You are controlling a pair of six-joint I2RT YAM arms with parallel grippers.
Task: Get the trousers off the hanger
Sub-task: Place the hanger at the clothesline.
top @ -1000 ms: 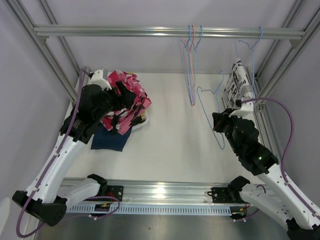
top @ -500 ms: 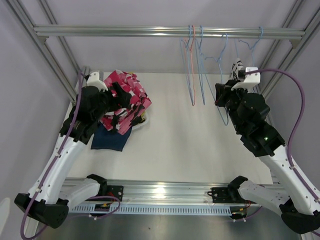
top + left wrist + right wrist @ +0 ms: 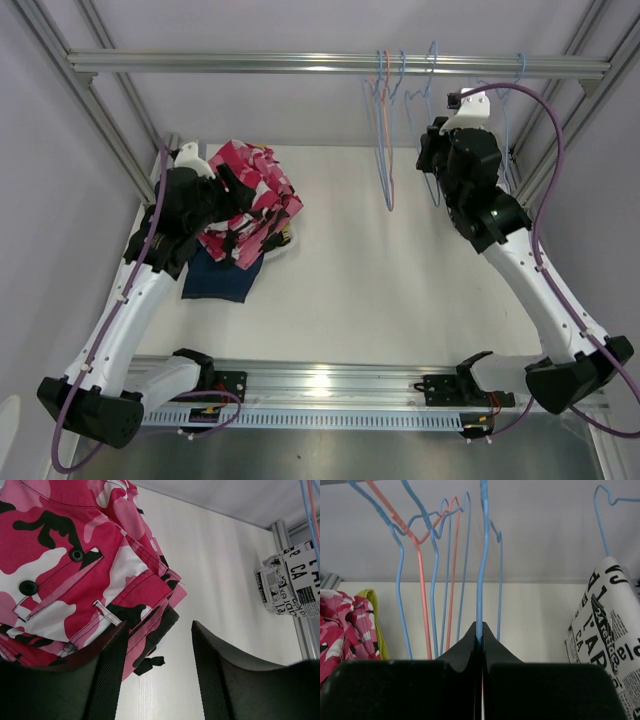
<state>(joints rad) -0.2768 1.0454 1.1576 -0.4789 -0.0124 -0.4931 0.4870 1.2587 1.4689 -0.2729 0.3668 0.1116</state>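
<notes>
A pile of trousers lies at the table's far left: the pink-red camouflage pair on top, a navy pair under it, and a yellow edge behind. My left gripper hovers open at the pile's edge, and nothing is between its fingers. My right gripper is raised near the rail, shut on the wire of an empty blue hanger. The newspaper-print trousers hang at the far right under another blue hanger. In the top view my right arm hides them.
Several empty blue and orange hangers hang from the metal rail just left of the held one. Slanted frame posts flank both sides. The white tabletop lies between the arms.
My right arm has carried the blue hanger from low over the table up to the rail, beside the other hangers. My left gripper stays over the pile and its jaws have narrowed somewhat.
</notes>
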